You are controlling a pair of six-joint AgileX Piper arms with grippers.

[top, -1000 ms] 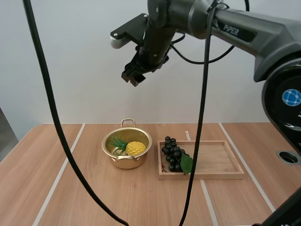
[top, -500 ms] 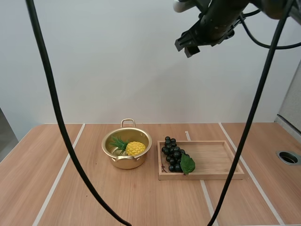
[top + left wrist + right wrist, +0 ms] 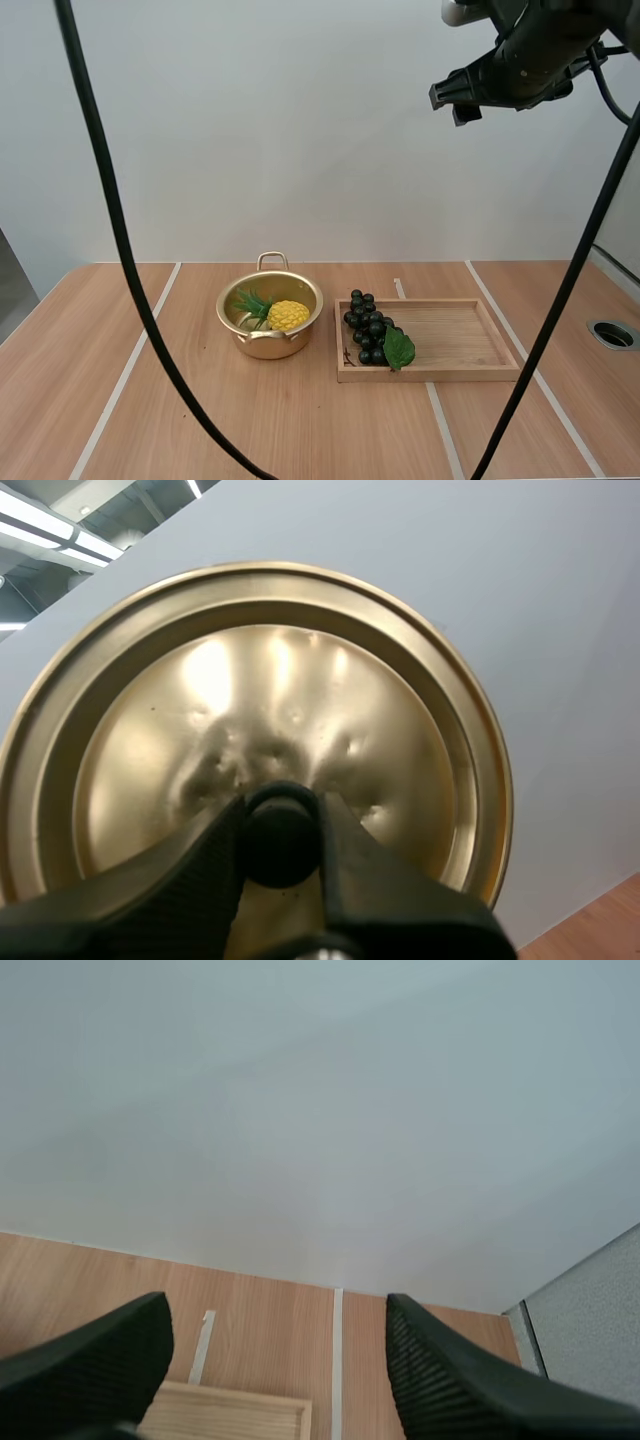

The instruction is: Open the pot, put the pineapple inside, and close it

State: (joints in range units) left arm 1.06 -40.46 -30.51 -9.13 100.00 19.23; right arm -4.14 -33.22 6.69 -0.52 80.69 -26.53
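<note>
- The pot (image 3: 270, 318) stands lidless on the table (image 3: 190, 420), far below the right gripper (image 3: 452, 102) and off to its left. The pineapple (image 3: 288, 315) lies inside it.
- Just beside the pot a tray (image 3: 455, 345) holds grapes (image 3: 368, 328) at its end nearer the pot. In the right wrist view a corner of the tray lies below and ahead of the jaws.
- The right arm (image 3: 545, 40) is raised high over the table's right side, its gripper well apart from the tray and the pot.
- The right jaws are released and stand wide apart, ribbed faces turned to each other, with wall and table showing through the gap.
- The left gripper (image 3: 281, 825) is clenched on the black knob (image 3: 280, 838) of the lid (image 3: 260, 710). The gold disc spreads just beyond the tips, off the pot, with the wall behind it.
</note>
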